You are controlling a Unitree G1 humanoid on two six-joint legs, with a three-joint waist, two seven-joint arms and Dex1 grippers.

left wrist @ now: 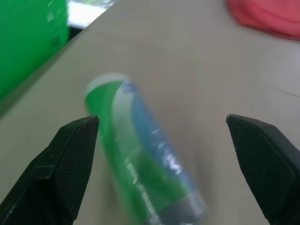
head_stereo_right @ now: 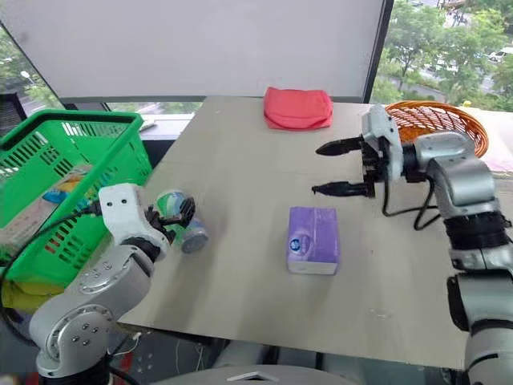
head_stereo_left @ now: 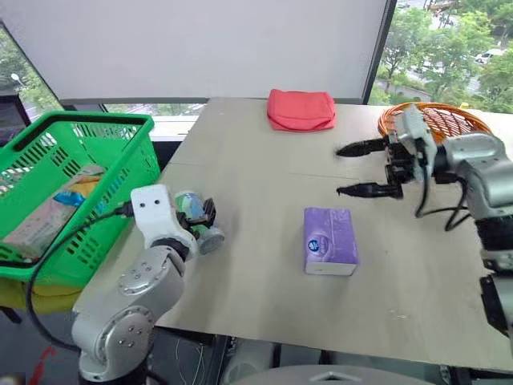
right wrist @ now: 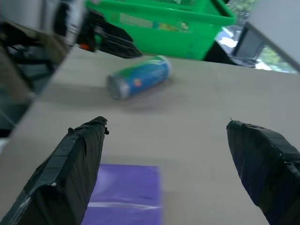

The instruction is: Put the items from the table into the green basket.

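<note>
Left end effector (head_stereo_left: 202, 218), spread wide: lines up on green-and-white cylindrical can (left wrist: 143, 176), lying on grey-beige desk (head_stereo_left: 264, 152); closing follows. Right end effector (head_stereo_left: 361, 169): released, empty.

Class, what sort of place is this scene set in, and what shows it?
Probably an office or lab room: a plain grey table beside big windows onto trees, with a roller blind drawn.

The green-and-white cylindrical can (head_stereo_left: 200, 223) lies on its side near the grey-beige table's (head_stereo_left: 264, 160) left edge, beside the green plastic lattice basket (head_stereo_left: 120, 172); the purple rectangular tissue box (head_stereo_left: 329, 241) lies mid-table, right of it.
</note>
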